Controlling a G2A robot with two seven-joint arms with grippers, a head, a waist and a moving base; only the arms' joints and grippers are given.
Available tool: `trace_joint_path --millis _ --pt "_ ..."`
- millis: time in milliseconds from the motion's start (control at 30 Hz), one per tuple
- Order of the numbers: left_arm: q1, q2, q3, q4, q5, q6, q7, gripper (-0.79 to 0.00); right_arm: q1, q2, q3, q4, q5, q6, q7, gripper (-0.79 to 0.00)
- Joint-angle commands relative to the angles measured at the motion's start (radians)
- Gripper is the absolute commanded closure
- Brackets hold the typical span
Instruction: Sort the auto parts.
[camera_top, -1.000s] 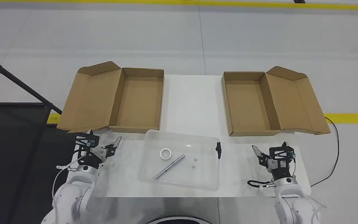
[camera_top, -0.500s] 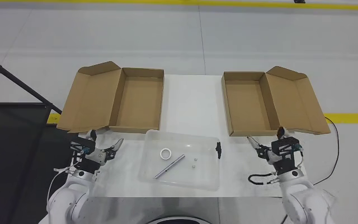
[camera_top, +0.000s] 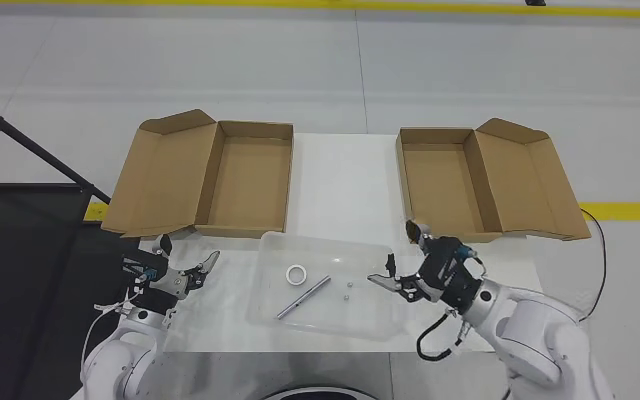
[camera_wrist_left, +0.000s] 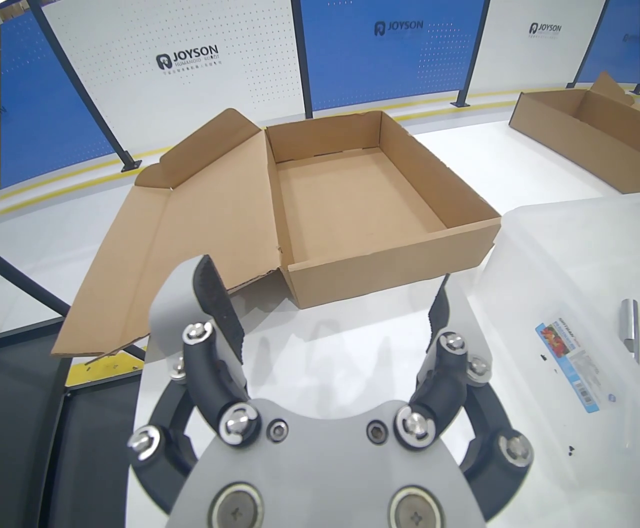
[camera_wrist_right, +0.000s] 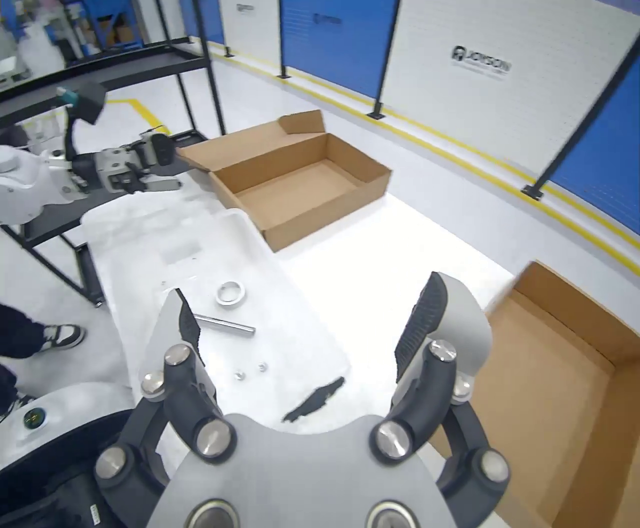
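White tabletop (camera_top: 345, 190) is carrying the whole setup, with blue and white wall panels running behind it. Two open cardboard boxes are sitting at the back, the left box (camera_top: 245, 180) and right box (camera_top: 440, 185), both looking bare inside. A clear tray (camera_top: 325, 240) is lying between them at the near edge, and all the parts are sitting in it: a ring (camera_top: 296, 274), a rod (camera_top: 304, 297) just beside it, two small bits (camera_top: 347, 292) and a black clip (camera_wrist_right: 314, 398) down at the right end. The right pincer (camera_wrist_right: 310, 295) is hanging spread wide over that right end, roughly above the clip and gripping nothing, so I'm guessing the clip is the first pick. The left pincer (camera_wrist_left: 324, 272) is also gaping wide and holding nothing, parked over bare tabletop just left of the tray. What's worrying me is that the clip is lying flat on slick plastic, so the fingers could be skidding over it instead of getting under it. It's also sitting close to the tray wall, so one finger might be catching the rim and shoving the tray sideways, since nothing seems to be pinning it. A bump like that could send the small bits rolling.
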Motion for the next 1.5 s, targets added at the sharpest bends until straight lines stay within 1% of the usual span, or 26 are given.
trace_joint_path --millis 0,333,400,567,667,733,767,800,867,1000,1167,1233,1367,1467 --pt "0.0 0.0 0.0 0.0 0.0 0.0 0.0 -0.785 0.001 0.0 -0.001 0.0 0.0 0.001 0.0 -0.785" --pt "0.0 0.0 0.0 0.0 0.0 0.0 0.0 -0.785 0.0 0.0 -0.006 -0.002 -0.002 -0.004 0.0 -0.785" --pt "0.0 0.0 0.0 0.0 0.0 0.0 0.0 -0.785 0.013 0.001 -0.06 -0.002 -0.049 -0.04 0.019 -0.785" --pt "0.0 0.0 0.0 0.0 0.0 0.0 0.0 -0.785 0.089 -0.003 -0.209 0.003 -0.231 -0.044 0.133 -0.785" --pt "0.0 0.0 0.0 0.0 0.0 0.0 0.0 -0.785 0.134 -0.007 -0.283 0.031 -0.27 -0.043 0.191 -0.776" --pt "0.0 0.0 0.0 0.0 0.0 0.0 0.0 -0.785 0.165 -0.011 -0.321 0.064 -0.267 -0.045 0.233 -0.606" --pt "0.0 0.0 0.0 0.0 0.0 0.0 0.0 -0.785 0.181 -0.012 -0.334 0.082 -0.266 -0.041 0.254 -0.502" --pt "0.0 0.0 0.0 0.0 0.0 0.0 0.0 -0.785 0.195 -0.014 -0.346 0.101 -0.266 -0.03 0.277 -0.434" --pt "0.0 0.0 0.0 0.0 0.0 0.0 0.0 -0.785 0.223 -0.017 -0.371 0.133 -0.258 -0.021 0.314 -0.342" --pt "0.0 0.0 0.0 0.0 0.0 0.0 0.0 -0.785 0.264 -0.022 -0.403 0.186 -0.254 -0.005 0.372 -0.271" --pt "0.0 0.0 0.0 0.0 0.0 0.0 0.0 -0.785 0.299 -0.026 -0.444 0.228 -0.252 0.008 0.431 -0.231" --pt "0.0 0.0 0.0 0.0 0.0 0.0 0.0 -0.785 0.313 -0.029 -0.459 0.246 -0.255 0.02 0.446 -0.2" --pt "0.0 0.0 0.0 0.0 0.0 0.0 0.0 -0.785 0.341 -0.034 -0.485 0.281 -0.251 0.031 0.47 -0.188" --pt "0.0 0.0 0.0 0.0 0.0 0.0 0.0 -0.785 0.359 -0.036 -0.502 0.306 -0.247 0.035 0.492 -0.197"
